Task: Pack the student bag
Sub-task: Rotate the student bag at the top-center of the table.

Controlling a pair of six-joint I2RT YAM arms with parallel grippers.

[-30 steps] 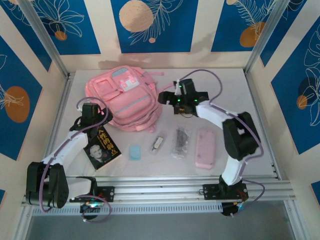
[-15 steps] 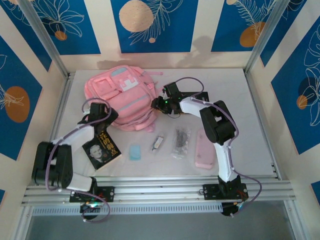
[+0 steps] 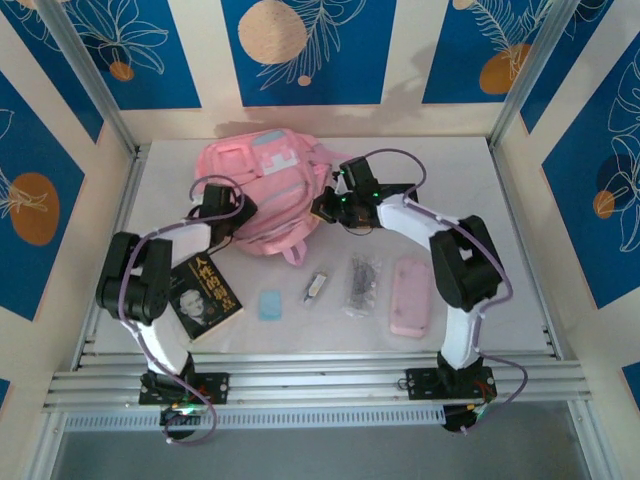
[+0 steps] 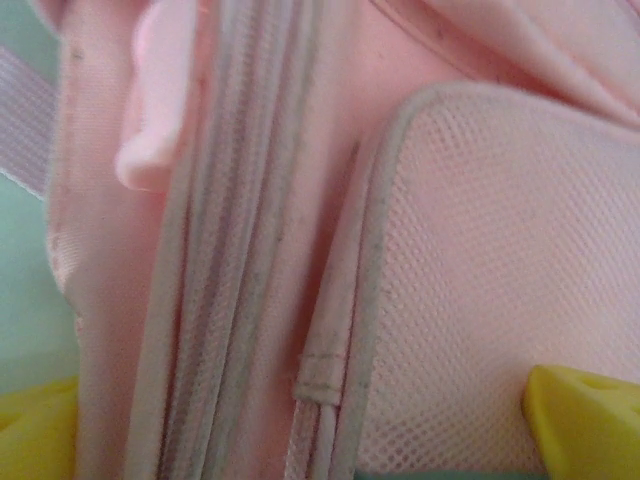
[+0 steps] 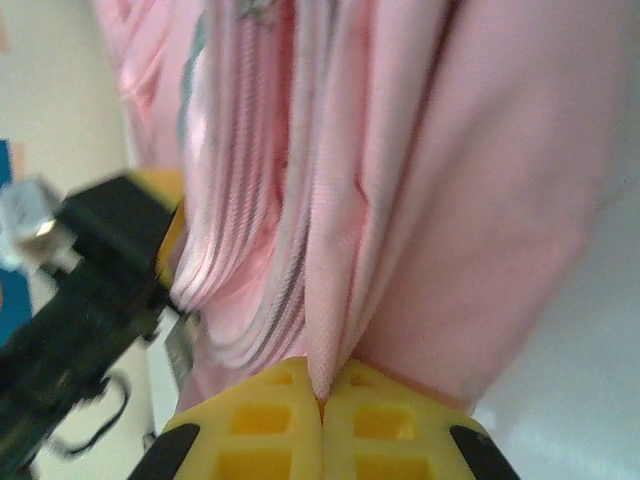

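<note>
The student bag (image 3: 262, 185), a soft pink backpack with a white patch, lies at the back of the table, bunched up between both arms. My right gripper (image 3: 322, 207) is at its right side. In the right wrist view it (image 5: 322, 405) is shut, its yellow fingers (image 5: 260, 430) pinching a fold of the bag's pink fabric (image 5: 400, 200). My left gripper (image 3: 228, 206) presses against the bag's left side. In the left wrist view it (image 4: 310, 430) is open, its yellow fingertips (image 4: 585, 420) wide apart around the mesh pocket (image 4: 500, 250) and grey-trimmed seams.
In front of the bag lie a dark book (image 3: 205, 297), a small blue pad (image 3: 270, 304), a small clip-like item (image 3: 317, 285), a clear packet of dark pieces (image 3: 361, 283) and a flat pale-pink pencil case (image 3: 410, 294). Metal frame posts (image 3: 105, 110) flank the table.
The left gripper has swung right, off the book's edge and up against the bag. The right gripper has closed in on the bag's right side. The bag has shifted right and bunched.
</note>
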